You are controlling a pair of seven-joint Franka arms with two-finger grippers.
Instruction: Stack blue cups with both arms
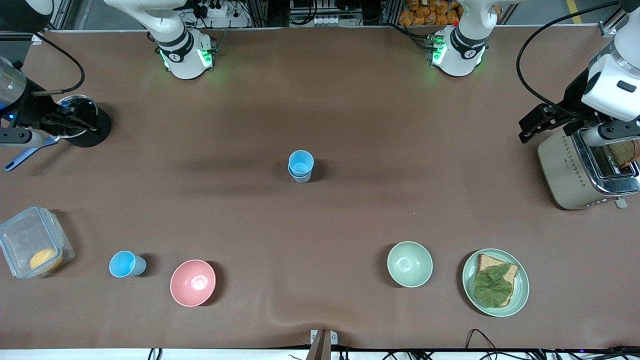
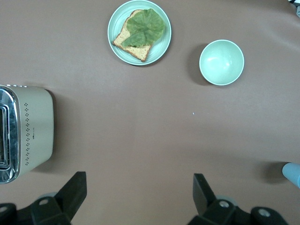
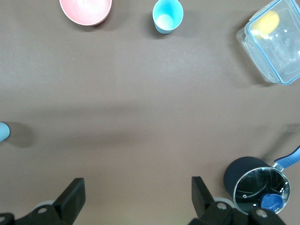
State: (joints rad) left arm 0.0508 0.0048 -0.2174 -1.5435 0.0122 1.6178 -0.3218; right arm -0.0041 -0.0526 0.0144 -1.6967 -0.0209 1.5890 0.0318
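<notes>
Two blue cups (image 1: pixel 301 166) stand nested upright at the table's middle, a light-blue one inside a duller grey-blue one. The stack just shows at the edge of the left wrist view (image 2: pixel 293 174) and of the right wrist view (image 3: pixel 3 131). A third blue cup (image 1: pixel 127 264) stands alone beside the pink bowl (image 1: pixel 193 282), nearer the front camera; it also shows in the right wrist view (image 3: pixel 167 15). My left gripper (image 1: pixel 542 122) (image 2: pixel 139 194) is open and empty, up beside the toaster. My right gripper (image 1: pixel 37 117) (image 3: pixel 138 197) is open and empty, up beside the black pot.
A toaster (image 1: pixel 587 165) with bread stands at the left arm's end. A pale green bowl (image 1: pixel 409 263) and a plate (image 1: pixel 520 295) with bread and lettuce sit nearer the front camera. A black lidded pot (image 1: pixel 82 122) and a clear container (image 1: pixel 32 247) sit at the right arm's end.
</notes>
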